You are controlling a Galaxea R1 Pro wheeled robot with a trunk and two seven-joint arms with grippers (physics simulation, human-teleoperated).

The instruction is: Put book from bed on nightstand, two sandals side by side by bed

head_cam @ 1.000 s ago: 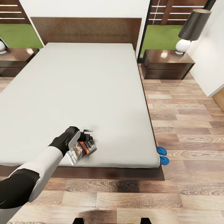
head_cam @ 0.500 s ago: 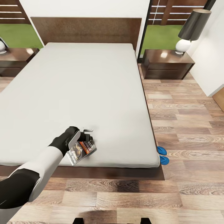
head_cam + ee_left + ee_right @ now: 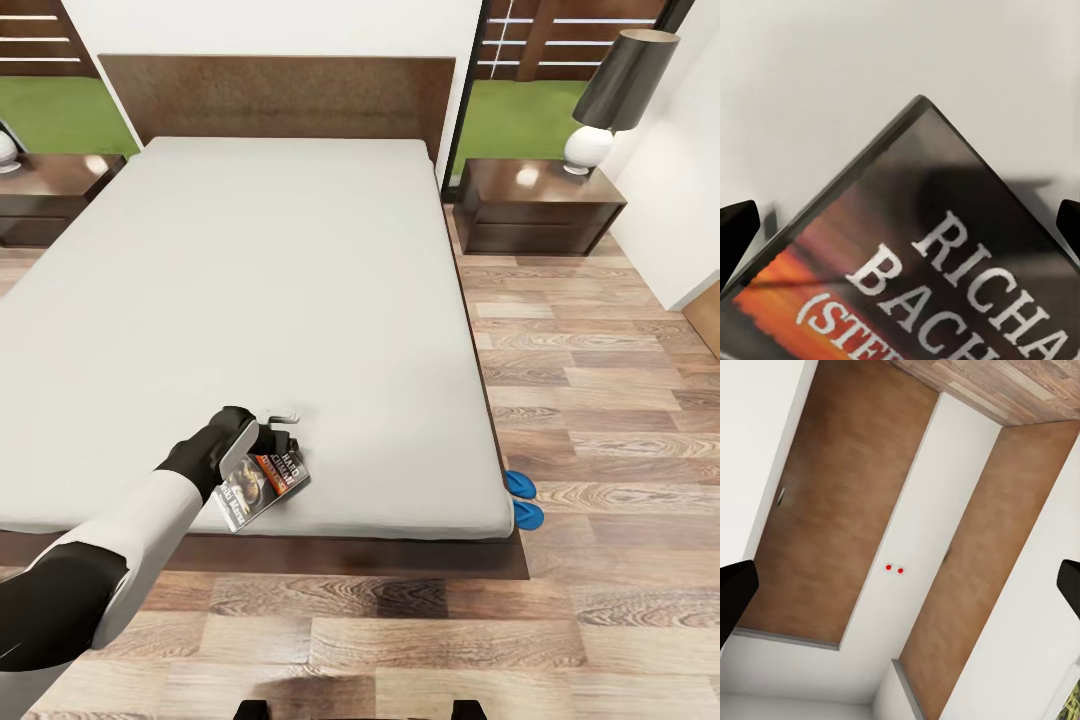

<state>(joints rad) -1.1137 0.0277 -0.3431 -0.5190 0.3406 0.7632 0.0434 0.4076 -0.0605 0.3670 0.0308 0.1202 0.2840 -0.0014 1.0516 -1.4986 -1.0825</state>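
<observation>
The left arm reaches up from the lower left, its wide-open hand (image 3: pixel 275 440) over the book (image 3: pixel 262 486), grey with an orange band.

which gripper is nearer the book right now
Left. The left gripper is right at the book near the foot of the bed. The right gripper faces brown doors and a white wall, away from it.

Book (image 3: pixel 262 484) flat near the foot edge of the grey bed (image 3: pixel 250 300); two blue sandals (image 3: pixel 522 500) on the floor beside its corner.
</observation>
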